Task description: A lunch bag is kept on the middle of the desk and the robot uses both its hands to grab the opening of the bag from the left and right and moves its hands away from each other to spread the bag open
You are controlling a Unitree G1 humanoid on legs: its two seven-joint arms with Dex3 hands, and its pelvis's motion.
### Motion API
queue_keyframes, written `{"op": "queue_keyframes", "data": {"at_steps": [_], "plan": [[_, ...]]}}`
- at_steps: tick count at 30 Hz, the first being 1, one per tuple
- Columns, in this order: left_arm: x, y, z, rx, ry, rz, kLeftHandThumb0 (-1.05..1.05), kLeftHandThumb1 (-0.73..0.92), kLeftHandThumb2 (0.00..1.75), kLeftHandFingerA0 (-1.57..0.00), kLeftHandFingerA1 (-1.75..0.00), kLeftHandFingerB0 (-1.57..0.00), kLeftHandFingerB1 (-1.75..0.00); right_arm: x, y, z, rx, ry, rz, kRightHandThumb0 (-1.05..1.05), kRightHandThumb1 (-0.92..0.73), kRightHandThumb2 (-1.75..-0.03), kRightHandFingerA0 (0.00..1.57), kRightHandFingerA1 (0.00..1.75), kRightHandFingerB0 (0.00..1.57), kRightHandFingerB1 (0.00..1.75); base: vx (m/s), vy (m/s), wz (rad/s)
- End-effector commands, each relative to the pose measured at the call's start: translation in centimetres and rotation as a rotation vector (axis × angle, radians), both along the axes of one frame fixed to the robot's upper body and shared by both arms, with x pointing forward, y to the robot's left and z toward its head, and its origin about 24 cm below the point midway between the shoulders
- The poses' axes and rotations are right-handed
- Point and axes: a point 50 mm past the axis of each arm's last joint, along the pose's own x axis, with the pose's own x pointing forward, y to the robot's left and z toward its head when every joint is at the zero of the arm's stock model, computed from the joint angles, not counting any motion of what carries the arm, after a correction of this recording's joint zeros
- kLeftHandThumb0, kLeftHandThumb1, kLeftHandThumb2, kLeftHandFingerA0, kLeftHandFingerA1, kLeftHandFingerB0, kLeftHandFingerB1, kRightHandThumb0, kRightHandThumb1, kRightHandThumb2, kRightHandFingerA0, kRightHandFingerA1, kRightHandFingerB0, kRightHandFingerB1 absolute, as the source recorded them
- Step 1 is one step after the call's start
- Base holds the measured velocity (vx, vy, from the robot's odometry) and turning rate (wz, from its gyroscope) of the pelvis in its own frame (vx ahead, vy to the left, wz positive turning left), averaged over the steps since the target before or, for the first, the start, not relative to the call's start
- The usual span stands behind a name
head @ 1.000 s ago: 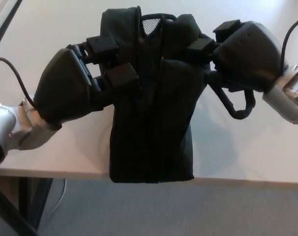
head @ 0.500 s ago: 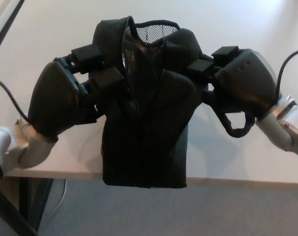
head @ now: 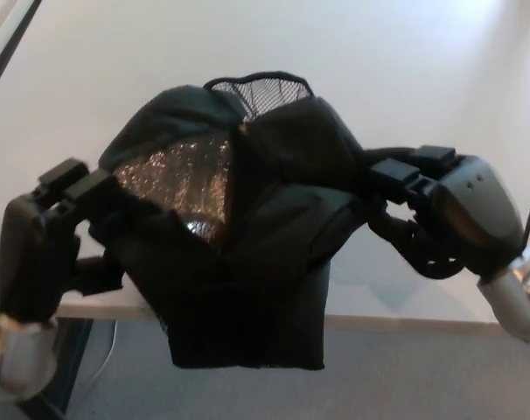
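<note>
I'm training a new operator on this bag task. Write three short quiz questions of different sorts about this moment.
1. True or false: the lunch bag hangs partly over the desk edge.
2. What shows inside the opening? A) shiny silver lining B) an apple C) a red cloth
3. Fill in: the left hand and right hand hold the bag from ___ sides.

Key: 1 true; 2 A; 3 opposite

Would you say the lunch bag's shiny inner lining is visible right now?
Yes, the lunch bag gapes between the left hand and right hand, exposing silvery lining.
</note>
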Motion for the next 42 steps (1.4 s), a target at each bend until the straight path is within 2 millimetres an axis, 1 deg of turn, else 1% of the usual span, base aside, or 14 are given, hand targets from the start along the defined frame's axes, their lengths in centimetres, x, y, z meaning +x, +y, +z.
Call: {"op": "queue_keyframes", "data": {"at_steps": [1,8,9,10,11,29,32,33,36,37,38,39,40,42], "plan": [[-1.7,2.9,-1.2,-0.139,0.088,0.105,0.13,0.30,1.22,-0.84,-1.37,-0.84,-1.24,-0.7,-3.7,-0.7,0.042,0.026,-0.119,-0.37,-0.62,-0.62,0.82,1.53,0.74,1.34,0.00,0.000,0.00],[-2.6,3.4,-2.5,-0.182,0.157,0.155,0.11,0.32,1.07,-0.81,-1.43,-0.79,-1.27,-1.2,-4.1,-1.4,0.081,0.049,-0.142,-0.37,-0.62,-0.62,0.82,1.53,0.72,1.34,0.00,0.000,0.00],[-2.7,3.4,-2.6,-0.191,0.165,0.159,0.12,0.32,1.09,-0.81,-1.44,-0.78,-1.29,-1.3,-4.1,-1.7,0.084,0.059,-0.146,-0.40,-0.51,-0.85,1.00,1.32,0.76,1.12,0.00,0.000,0.00],[-2.8,3.4,-2.7,-0.196,0.168,0.159,0.12,0.32,1.09,-0.81,-1.44,-0.78,-1.29,-1.3,-4.1,-1.7,0.085,0.064,-0.147,-0.40,-0.51,-0.85,1.00,1.32,0.76,1.12,0.00,0.000,0.00],[-3.0,3.4,-2.9,-0.207,0.181,0.153,0.17,0.33,1.11,-0.78,-1.48,-0.75,-1.33,-1.5,-4.0,-2.1,0.074,0.084,-0.153,-0.37,-0.61,-0.61,0.81,1.51,0.73,1.33,0.00,0.000,0.00],[-2.8,2.9,-2.6,-0.221,0.205,0.101,0.14,0.32,1.11,-0.83,-1.40,-0.82,-1.26,-1.1,-4.0,-1.4,0.056,0.068,-0.140,-0.35,-0.60,-0.60,0.82,1.50,0.75,1.32,0.00,0.000,0.00],[-0.8,1.5,0.7,-0.115,0.089,-0.038,0.13,0.25,1.19,-0.85,-1.37,-0.88,-1.16,0.7,-3.0,1.2,-0.025,0.009,-0.098,-0.34,-0.59,-0.60,0.86,1.47,0.79,1.22,0.00,0.000,0.00],[-0.5,1.3,1.2,-0.104,0.067,-0.048,0.17,0.22,1.22,-0.85,-1.36,-0.88,-1.15,0.9,-2.8,1.6,-0.037,-0.001,-0.098,-0.35,-0.62,-0.60,0.91,1.34,0.86,0.97,0.00,0.000,0.00],[1.4,-0.1,4.8,-0.054,-0.059,-0.128,0.18,0.24,1.19,-0.83,-1.31,-0.82,-1.21,2.6,-1.6,4.3,-0.054,-0.058,-0.081,-0.38,-0.58,-0.62,0.91,1.36,0.84,0.97,0.00,0.000,0.00],[2.4,-0.9,6.5,-0.018,-0.096,-0.144,0.10,0.32,1.03,-0.79,-1.36,-0.80,-1.23,3.3,-1.0,5.8,-0.046,-0.085,-0.074,-0.38,-0.61,-0.61,0.84,1.47,0.74,1.23,0.00,0.000,0.00],[2.5,-0.9,6.7,-0.013,-0.100,-0.146,0.10,0.32,1.03,-0.79,-1.36,-0.80,-1.23,3.4,-1.0,6.0,-0.046,-0.087,-0.073,-0.38,-0.61,-0.61,0.84,1.47,0.74,1.23,0.00,0.000,0.00],[4.0,-2.4,9.5,0.059,-0.174,-0.155,-0.04,0.49,0.79,-0.78,-1.35,-0.79,-1.20,4.4,0.0,8.5,-0.038,-0.149,-0.062,-0.35,-0.61,-0.60,0.82,1.49,0.74,1.25,0.00,0.000,0.00],[4.7,-3.1,10.9,0.090,-0.214,-0.150,-0.01,0.47,0.93,-0.80,-1.39,-0.82,-1.22,4.9,0.5,9.6,-0.036,-0.170,-0.061,-0.42,-0.50,-0.81,0.99,1.34,0.75,1.14,0.00,0.000,0.00],[5.9,-4.3,13.5,0.153,-0.295,-0.125,-0.01,0.44,0.95,-0.80,-1.41,-0.80,-1.25,5.8,1.5,11.8,-0.031,-0.192,-0.060,-0.43,-0.51,-0.81,0.98,1.35,0.74,1.16,0.00,0.000,0.00]]}}
